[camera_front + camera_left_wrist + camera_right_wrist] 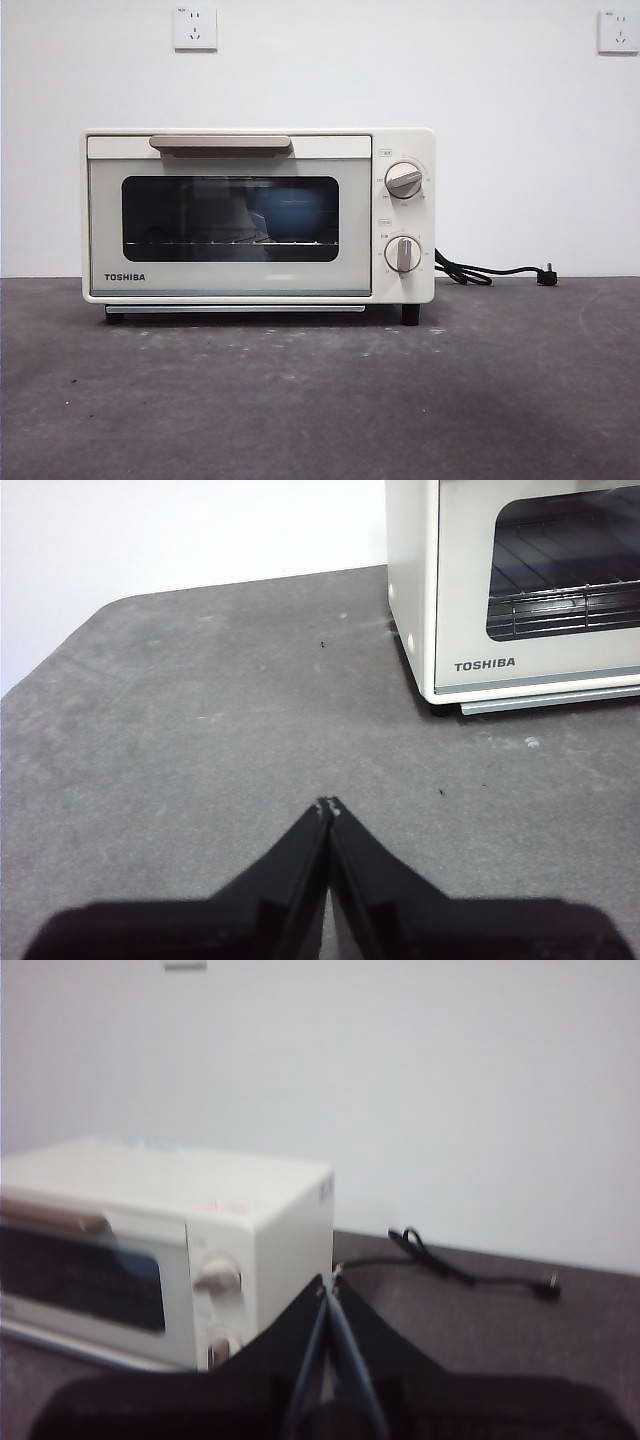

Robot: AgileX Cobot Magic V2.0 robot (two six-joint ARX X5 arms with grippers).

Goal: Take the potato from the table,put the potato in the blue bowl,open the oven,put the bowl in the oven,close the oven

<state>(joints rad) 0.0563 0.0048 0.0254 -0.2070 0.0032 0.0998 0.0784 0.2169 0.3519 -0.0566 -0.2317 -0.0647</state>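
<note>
The cream-white oven [258, 215] stands on the dark grey table [320, 400] with its door closed. Through the dark glass window I see the blue bowl [290, 212] resting on the rack inside. The potato is hidden from view. My left gripper [328, 805] is shut and empty, hovering over bare table off the oven's [520, 590] left front corner. My right gripper [330, 1282] is shut and empty too, held above the table to the right of the oven [160, 1245]. Neither gripper shows in the front view.
A black cord [490, 271] with its plug runs across the table from the oven's right side, also in the right wrist view as the cord [460, 1270]. Two wall sockets [195, 28] sit high on the white wall behind. Two knobs [403, 181] are on the oven's right panel.
</note>
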